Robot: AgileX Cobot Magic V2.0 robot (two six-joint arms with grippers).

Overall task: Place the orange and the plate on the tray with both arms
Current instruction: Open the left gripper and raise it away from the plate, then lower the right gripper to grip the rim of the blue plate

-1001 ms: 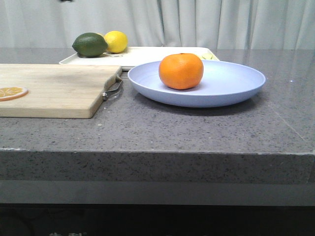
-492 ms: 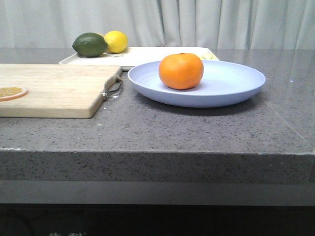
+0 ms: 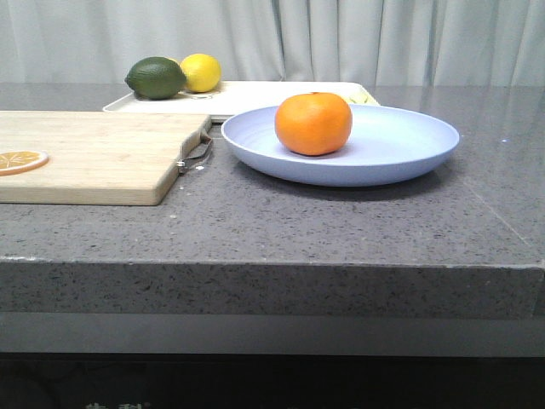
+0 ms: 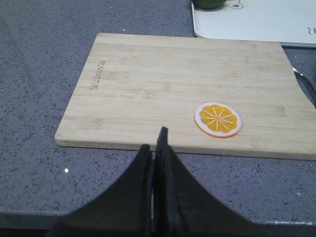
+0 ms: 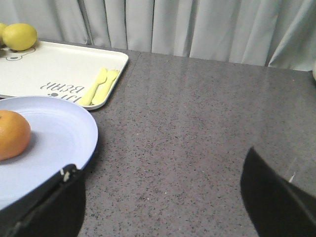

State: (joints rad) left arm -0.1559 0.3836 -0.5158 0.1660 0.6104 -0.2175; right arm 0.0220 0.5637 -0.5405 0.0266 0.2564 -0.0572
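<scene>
The orange point(image 3: 313, 123) sits on the pale lavender-blue plate point(image 3: 400, 149), which rests on the grey counter in front of the cream-white tray point(image 3: 281, 94). In the right wrist view the orange point(image 5: 12, 134) lies on the plate point(image 5: 59, 133), with the tray point(image 5: 59, 74) beyond. My right gripper point(image 5: 158, 173) is open and empty, held well above the counter. My left gripper point(image 4: 154, 143) is shut and empty, over the counter at the near edge of the cutting board. Neither gripper shows in the front view.
A wooden cutting board point(image 3: 94, 153) with a metal handle holds a thin orange slice point(image 3: 19, 160), also in the left wrist view point(image 4: 217, 119). A dark green avocado point(image 3: 156, 77) and a yellow lemon point(image 3: 201, 72) sit on the tray's far left. Curtains hang behind.
</scene>
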